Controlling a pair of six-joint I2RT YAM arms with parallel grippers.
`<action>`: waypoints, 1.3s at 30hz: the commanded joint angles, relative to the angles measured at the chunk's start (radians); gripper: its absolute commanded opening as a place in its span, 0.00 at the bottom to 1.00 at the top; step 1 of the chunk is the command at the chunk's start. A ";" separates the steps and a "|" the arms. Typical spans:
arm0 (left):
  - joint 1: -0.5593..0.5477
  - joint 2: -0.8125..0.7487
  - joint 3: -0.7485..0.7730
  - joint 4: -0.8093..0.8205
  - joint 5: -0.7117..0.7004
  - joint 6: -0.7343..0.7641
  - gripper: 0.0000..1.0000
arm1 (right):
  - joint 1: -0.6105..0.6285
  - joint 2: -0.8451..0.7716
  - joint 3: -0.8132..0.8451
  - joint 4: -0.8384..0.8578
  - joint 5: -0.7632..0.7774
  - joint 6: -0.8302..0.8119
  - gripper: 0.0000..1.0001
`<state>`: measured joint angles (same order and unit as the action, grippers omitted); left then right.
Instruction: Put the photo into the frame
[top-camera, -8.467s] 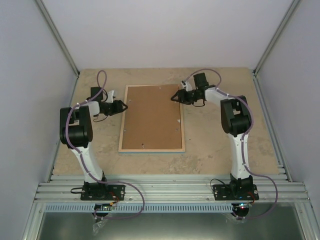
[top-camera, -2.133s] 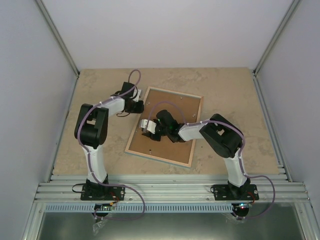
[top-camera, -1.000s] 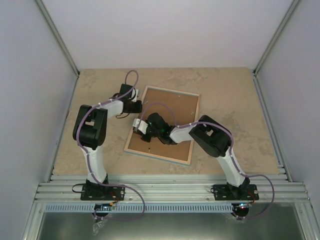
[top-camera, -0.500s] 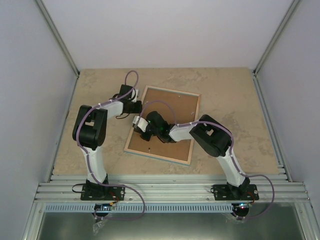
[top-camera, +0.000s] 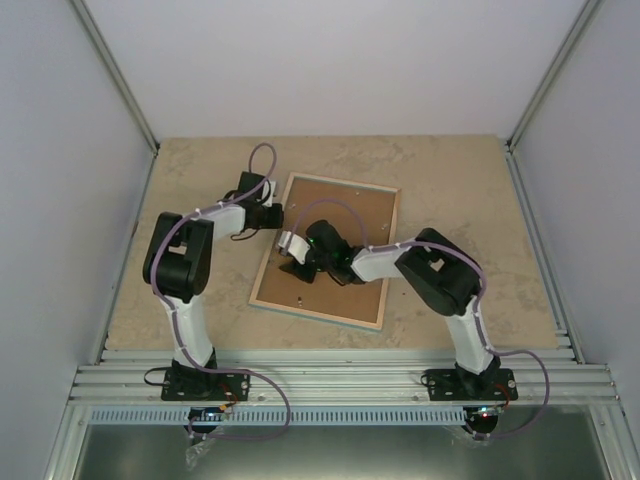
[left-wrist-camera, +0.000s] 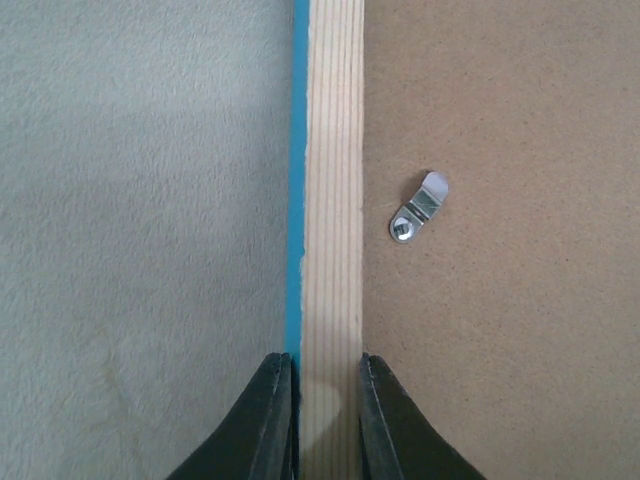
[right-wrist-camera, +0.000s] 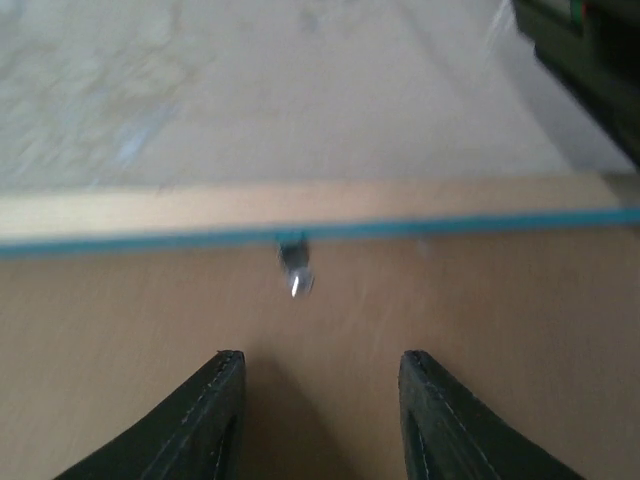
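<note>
The frame (left-wrist-camera: 332, 200) is lying face down on the surface (left-wrist-camera: 140, 250), so its brown backing board (left-wrist-camera: 500, 300) and a small metal clip (left-wrist-camera: 418, 207) are facing up. The left hand (left-wrist-camera: 327, 375) is pinching the frame's wooden edge, probably steadying it. The right hand (right-wrist-camera: 322, 400) is hanging open over the board, likely going for a clip. The frame's long side is pointing away from the arms, leaning slightly right. The photo is not showing.

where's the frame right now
Top view: the frame lies back-up, skewed, on the table, its left edge clamped by the left fingers, the right fingers over its back.
</note>
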<state>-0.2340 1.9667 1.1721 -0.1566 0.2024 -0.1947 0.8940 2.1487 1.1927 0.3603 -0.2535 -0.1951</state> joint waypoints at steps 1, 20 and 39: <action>0.001 0.008 -0.081 -0.158 0.030 -0.013 0.00 | -0.031 -0.150 -0.122 -0.144 -0.119 -0.093 0.45; 0.008 -0.155 -0.079 -0.291 0.050 0.128 0.44 | -0.267 -0.182 0.017 -0.276 -0.228 -0.233 0.50; 0.042 -0.116 -0.215 -0.297 0.209 0.273 0.12 | -0.292 0.075 0.296 -0.418 -0.248 -0.089 0.41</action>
<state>-0.1864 1.8069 1.0214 -0.4126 0.3786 0.0235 0.6037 2.2223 1.5024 -0.0391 -0.4679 -0.3531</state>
